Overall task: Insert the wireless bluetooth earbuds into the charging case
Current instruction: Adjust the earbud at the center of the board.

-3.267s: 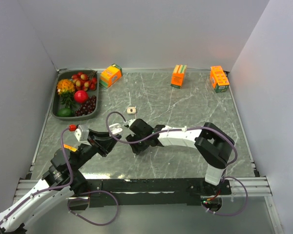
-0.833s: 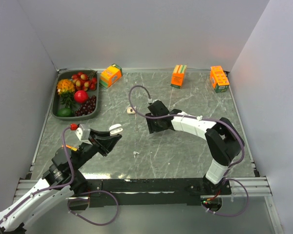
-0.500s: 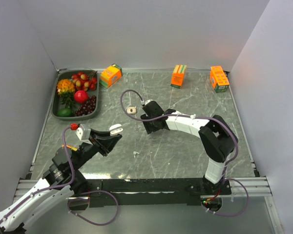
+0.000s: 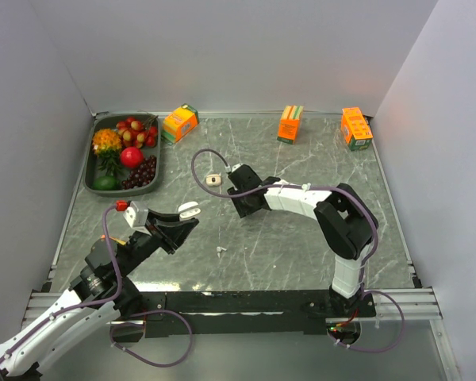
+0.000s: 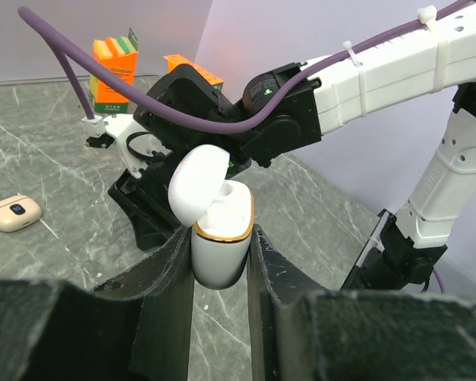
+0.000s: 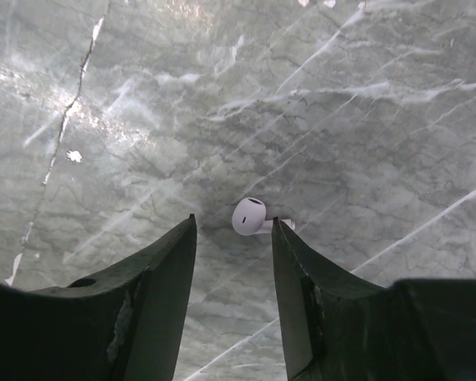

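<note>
The left gripper (image 5: 220, 252) is pressed together on the white charging case (image 5: 214, 198) and holds it upright above the near-left part of the table (image 4: 301, 254). This case is white and rounded, with a thin gold rim, and its lid is tipped open to the left. Only the left wrist view shows the rim; from above the case is a small white shape. A little further right and far from it, a tan case (image 4: 214, 180) with a dark spot lies flat on the table. One tiny white earbud (image 4: 220, 250) lies alone on the marble, near of both grippers; only the top view shows it. To the right, the right gripper (image 6: 234, 226) is low over the table with its jaws spread. A second earbud (image 6: 248, 216), round-headed with a short stem, lies between the fingertips, closer to the right one. Whether it touches this finger I cannot tell. The top view hides this earbud under the gripper.
</note>
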`<state>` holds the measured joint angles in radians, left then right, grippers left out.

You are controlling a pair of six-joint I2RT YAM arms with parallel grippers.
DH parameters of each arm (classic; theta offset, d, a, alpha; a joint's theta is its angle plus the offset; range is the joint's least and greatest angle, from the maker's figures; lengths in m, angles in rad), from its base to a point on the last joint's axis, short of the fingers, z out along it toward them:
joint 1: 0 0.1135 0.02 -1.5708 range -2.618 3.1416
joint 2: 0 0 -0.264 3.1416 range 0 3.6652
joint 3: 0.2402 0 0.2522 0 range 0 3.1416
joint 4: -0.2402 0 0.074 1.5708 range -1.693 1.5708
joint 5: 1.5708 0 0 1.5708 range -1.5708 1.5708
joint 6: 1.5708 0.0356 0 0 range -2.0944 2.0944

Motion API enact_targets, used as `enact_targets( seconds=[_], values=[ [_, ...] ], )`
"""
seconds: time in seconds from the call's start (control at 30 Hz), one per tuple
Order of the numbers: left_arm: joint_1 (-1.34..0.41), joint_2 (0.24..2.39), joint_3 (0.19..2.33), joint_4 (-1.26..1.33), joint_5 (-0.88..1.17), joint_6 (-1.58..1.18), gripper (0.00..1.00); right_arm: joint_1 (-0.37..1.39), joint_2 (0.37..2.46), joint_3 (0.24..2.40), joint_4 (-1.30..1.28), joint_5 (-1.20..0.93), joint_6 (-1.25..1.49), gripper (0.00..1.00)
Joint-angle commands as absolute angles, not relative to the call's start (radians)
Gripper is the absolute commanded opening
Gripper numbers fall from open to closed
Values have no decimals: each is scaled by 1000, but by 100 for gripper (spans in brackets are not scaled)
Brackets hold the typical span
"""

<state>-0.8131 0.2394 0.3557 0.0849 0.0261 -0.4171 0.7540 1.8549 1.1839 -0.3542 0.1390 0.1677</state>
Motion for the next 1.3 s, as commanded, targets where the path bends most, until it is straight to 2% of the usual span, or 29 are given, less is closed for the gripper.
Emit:
enact_targets(
  seconds=[0.0,0.53,0.83,0.93,1.03,1.27],
  values=[
    [-818,239,390,118,31,-434,1,747,1884,1241,-356,147,201,49],
    [-816,222,390,109,34,-445,1,730,1925,1252,-407,140,262,40],
    [-816,218,391,106,32,-445,1,718,1908,1252,-434,123,330,22],
    [-818,215,391,106,34,-446,1,715,1902,1253,-440,111,351,13],
    [-818,216,393,103,34,-448,1,700,1896,1255,-446,89,389,0],
    [-818,216,393,101,29,-448,1,621,1833,1210,-413,5,624,0]
  ],
)
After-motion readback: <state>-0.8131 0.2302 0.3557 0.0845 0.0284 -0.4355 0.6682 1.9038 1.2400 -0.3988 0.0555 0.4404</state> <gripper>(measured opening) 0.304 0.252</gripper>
